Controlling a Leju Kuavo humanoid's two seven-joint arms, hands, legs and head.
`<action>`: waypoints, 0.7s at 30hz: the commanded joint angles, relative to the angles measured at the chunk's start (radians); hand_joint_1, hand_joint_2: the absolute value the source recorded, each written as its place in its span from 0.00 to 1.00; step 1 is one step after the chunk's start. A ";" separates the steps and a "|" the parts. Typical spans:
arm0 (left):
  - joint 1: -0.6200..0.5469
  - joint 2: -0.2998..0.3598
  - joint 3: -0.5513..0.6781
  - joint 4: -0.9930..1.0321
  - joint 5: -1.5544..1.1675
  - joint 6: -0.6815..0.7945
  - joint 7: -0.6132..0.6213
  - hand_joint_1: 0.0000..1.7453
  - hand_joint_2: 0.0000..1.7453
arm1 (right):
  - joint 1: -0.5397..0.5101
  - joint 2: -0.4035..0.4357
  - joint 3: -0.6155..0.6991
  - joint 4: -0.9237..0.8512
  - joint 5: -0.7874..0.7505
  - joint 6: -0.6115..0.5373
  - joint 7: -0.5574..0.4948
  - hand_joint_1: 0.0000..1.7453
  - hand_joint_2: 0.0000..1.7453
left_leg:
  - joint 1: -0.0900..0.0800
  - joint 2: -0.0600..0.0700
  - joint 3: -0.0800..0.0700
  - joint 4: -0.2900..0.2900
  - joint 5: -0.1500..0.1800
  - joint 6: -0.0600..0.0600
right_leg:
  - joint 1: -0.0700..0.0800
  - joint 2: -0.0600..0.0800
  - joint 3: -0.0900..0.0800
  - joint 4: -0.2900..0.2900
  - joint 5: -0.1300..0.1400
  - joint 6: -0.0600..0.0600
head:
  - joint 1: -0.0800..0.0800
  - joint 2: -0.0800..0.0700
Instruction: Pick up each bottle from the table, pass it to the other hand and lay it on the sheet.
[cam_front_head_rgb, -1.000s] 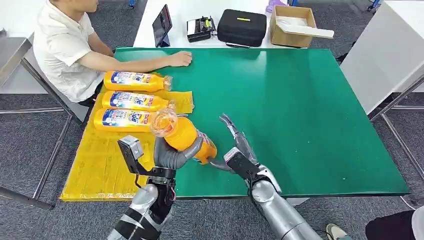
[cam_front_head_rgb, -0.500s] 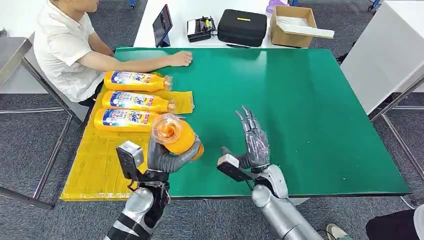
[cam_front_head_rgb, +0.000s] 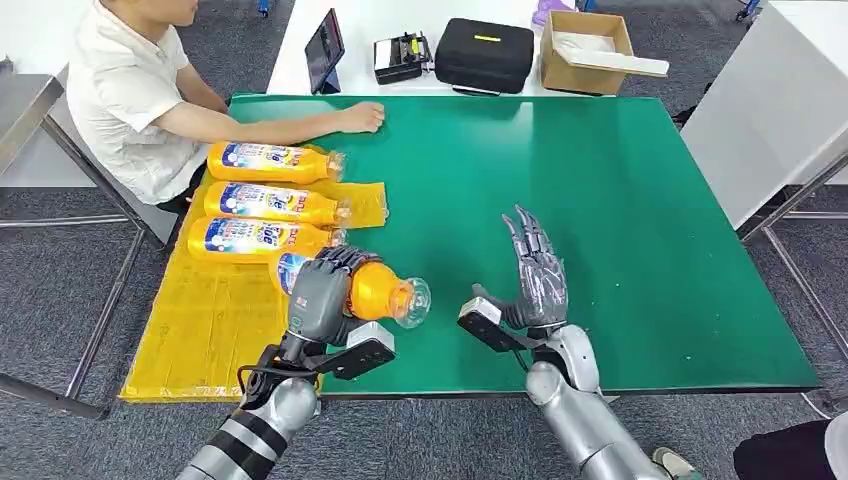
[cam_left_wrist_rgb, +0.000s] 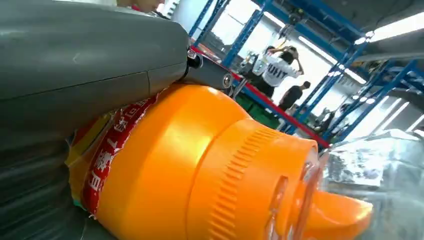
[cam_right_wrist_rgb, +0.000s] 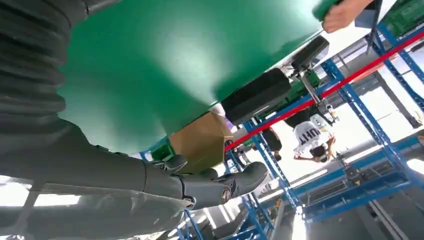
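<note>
My left hand is wrapped round the bottle, fingers curled over its body near the shoulder. I carry it on its side, still high over the right edge of the sheet, clear cap pointing toward my right. In the left wrist view the orange shoulder and ribbed collar of the bottle sit right against my palm, so the grip looks firm.

My right hand holds nothing. It stands over the green table, fingers spread and pointing away from me, well apart from the bottle.

3 bottles already lie on the sheet in a row, side by side, caps toward the table. A person sits at the far left corner, one hand resting on the table near the farthest bottle.

As I judge it, the handover is done and I am on the laying step: this bottle is the 4th, and its place is the bare strip of sheet just on my side of the nearest laid one.

Next I should bring the bottle a little left and well down, keeping it parallel to the row, and let it touch the sheet before I ease my fingers off. It is round and may roll, so I would release low. I must also take care not to knock the nearest bottle, which lies close beside this one's place.
</note>
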 joint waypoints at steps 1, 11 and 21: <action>-0.126 0.030 0.006 0.317 -0.200 0.026 0.120 1.00 1.00 | -0.046 0.030 -0.015 0.063 -0.019 0.048 -0.025 0.00 1.00 | 0.001 0.005 0.007 0.000 -0.003 -0.001 | 0.002 0.003 0.006 -0.001 -0.001 -0.005 | 0.000 0.000; -0.227 0.055 0.021 0.538 -0.514 -0.073 0.425 1.00 1.00 | -0.018 0.047 -0.033 0.018 -0.039 0.103 -0.033 0.00 1.00 | 0.002 0.003 0.005 0.001 -0.002 -0.001 | 0.002 0.002 0.004 0.000 -0.001 -0.005 | 0.000 0.000; -0.239 0.038 0.123 0.546 -0.545 -0.101 0.555 1.00 1.00 | 0.013 0.049 -0.067 -0.008 -0.045 0.131 -0.027 0.00 1.00 | 0.001 0.003 0.003 0.000 -0.001 -0.001 | 0.001 0.002 0.003 0.000 -0.001 -0.003 | 0.000 0.000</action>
